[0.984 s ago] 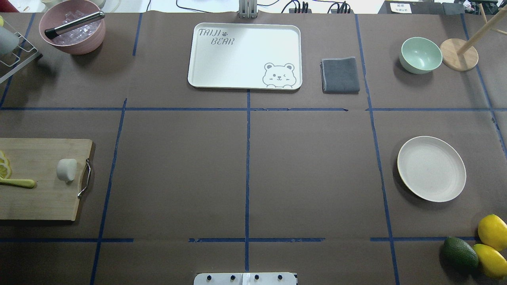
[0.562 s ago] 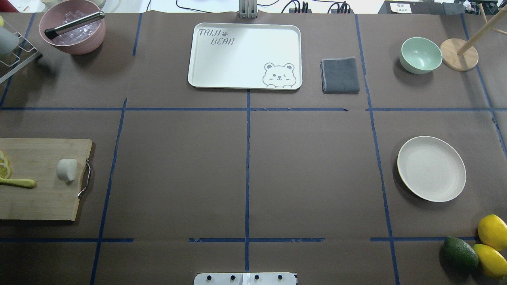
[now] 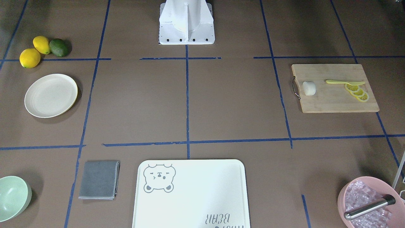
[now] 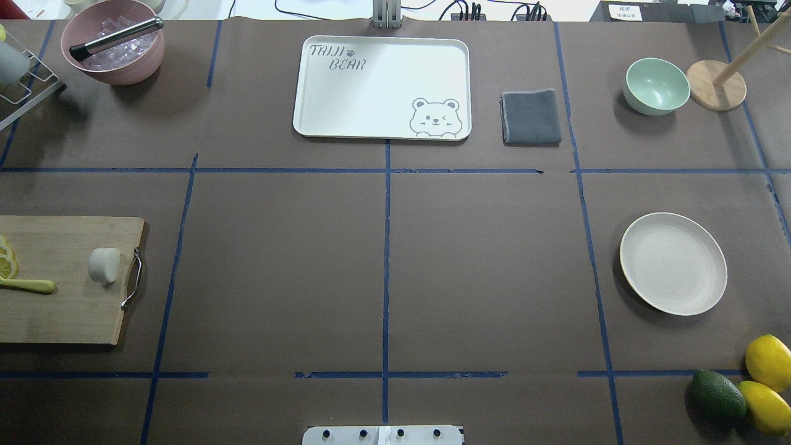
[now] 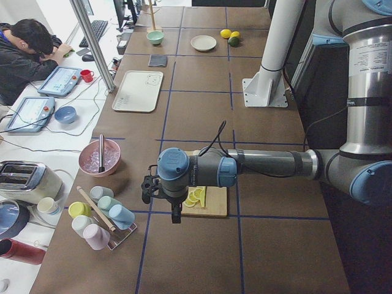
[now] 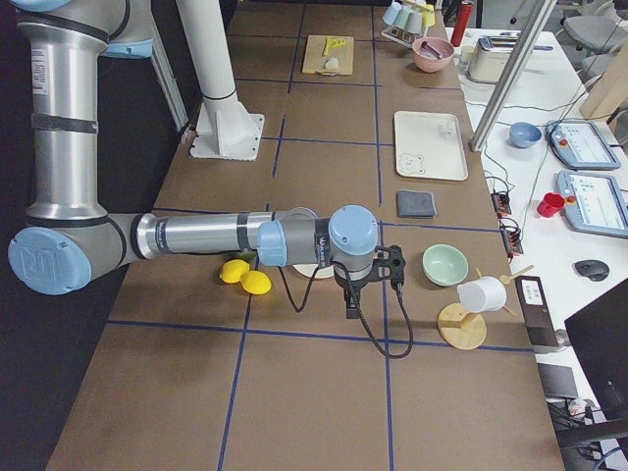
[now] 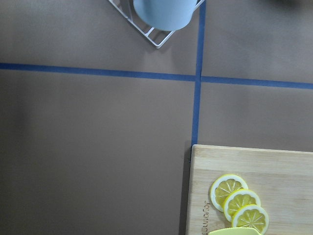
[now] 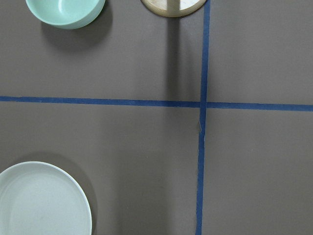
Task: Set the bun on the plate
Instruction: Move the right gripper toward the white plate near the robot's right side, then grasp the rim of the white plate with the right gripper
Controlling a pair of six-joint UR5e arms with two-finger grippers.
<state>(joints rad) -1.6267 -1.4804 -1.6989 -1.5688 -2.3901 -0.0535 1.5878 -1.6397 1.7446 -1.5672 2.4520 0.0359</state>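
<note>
The small white bun lies on the wooden cutting board at the table's left end, by the board's metal handle; it also shows as bun. The empty cream plate sits far off at the right side, plate, and its edge shows as plate. My left gripper hangs high beyond the board's outer end. My right gripper hovers high between the plate and the green bowl. Both show only in the side views, so I cannot tell whether they are open or shut.
Lemon slices and a yellow knife share the board. A bear-print tray, grey cloth, green bowl, wooden stand, pink ice bowl, cup rack, lemons and avocado ring the table.
</note>
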